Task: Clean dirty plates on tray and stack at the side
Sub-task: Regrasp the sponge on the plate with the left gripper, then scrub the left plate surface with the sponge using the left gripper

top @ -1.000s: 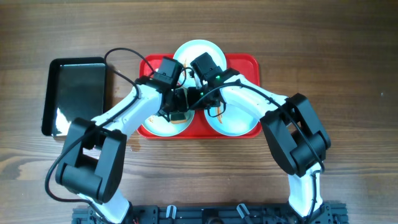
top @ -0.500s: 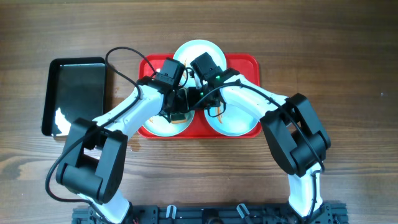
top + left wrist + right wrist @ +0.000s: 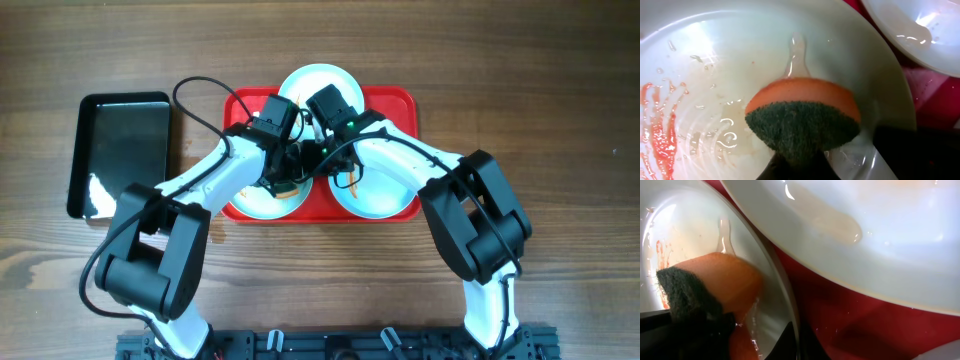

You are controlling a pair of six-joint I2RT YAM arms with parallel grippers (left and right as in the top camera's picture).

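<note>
Three pale plates lie on the red tray (image 3: 400,100): one at the back (image 3: 315,78), one at front left (image 3: 245,203) and one at front right (image 3: 385,198). My left gripper (image 3: 285,177) (image 3: 800,167) is shut on an orange sponge (image 3: 802,117) with a dark green scouring face, pressed into the front-left plate (image 3: 715,65). Orange-red smears (image 3: 660,132) streak that plate's left side. My right gripper (image 3: 310,165) (image 3: 792,342) is shut on the same plate's rim (image 3: 777,270), right beside the sponge (image 3: 715,280).
A glossy black tray (image 3: 125,150) sits on the wooden table left of the red tray. Both arms cross over the middle of the red tray (image 3: 850,325). A neighbouring plate (image 3: 865,230) lies close to the pinched rim.
My left gripper has shut on the sponge over the front-left plate. The right gripper keeps its pinch on the rim, and neither arm has shifted much.
</note>
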